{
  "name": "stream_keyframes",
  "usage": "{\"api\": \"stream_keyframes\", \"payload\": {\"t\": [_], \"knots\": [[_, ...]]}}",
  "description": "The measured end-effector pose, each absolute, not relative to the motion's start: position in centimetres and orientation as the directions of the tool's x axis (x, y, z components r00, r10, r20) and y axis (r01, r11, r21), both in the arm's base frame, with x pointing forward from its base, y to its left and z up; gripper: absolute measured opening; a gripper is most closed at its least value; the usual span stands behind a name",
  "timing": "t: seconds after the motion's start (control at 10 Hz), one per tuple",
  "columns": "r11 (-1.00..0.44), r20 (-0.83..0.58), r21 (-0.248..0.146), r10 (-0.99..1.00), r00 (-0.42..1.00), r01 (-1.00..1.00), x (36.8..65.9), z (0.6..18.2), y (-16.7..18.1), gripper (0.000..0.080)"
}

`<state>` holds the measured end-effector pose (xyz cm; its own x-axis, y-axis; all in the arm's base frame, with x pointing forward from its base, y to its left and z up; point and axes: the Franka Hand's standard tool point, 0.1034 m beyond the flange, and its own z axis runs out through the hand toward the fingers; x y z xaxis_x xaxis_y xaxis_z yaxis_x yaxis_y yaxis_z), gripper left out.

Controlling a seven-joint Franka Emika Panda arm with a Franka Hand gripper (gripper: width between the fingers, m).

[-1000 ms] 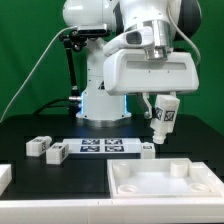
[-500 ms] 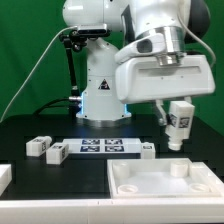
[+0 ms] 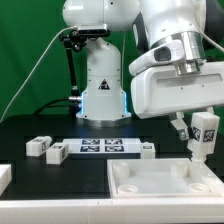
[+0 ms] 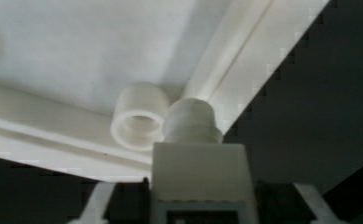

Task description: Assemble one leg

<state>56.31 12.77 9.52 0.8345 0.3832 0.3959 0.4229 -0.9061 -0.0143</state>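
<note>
Swung to exterior view's right, my two-finger gripper [image 3: 199,122] clamps small white chunky plastic leg [image 3: 205,133] above near right corner of wide white square panel [image 3: 150,188]; aligning w/ round socket [image 4: 139,122], prob. slightly off. Next: centre, lower, twist.

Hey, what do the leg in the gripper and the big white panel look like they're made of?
The leg: probably hard white plastic, matte, judging by its chunky solid shape and no glare; a printed black-and-white tag sits on its face. The white panel: seemingly the same matte plastic, uniformly white with smooth rounded recesses. Whether moulded or printed cannot be told.
</note>
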Motion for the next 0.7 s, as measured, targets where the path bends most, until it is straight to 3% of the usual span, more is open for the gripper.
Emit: {"api": "stream_keyframes", "payload": {"t": [0.3, 0.7], "knots": [[-0.904, 0.397, -0.008, 0.39, 0.831, 0.428, 56.5, 8.6, 12.3, 0.0288], [-0.911, 0.4, -0.026, 0.367, 0.84, 0.411, 59.9, 8.1, 11.5, 0.0288]]}}
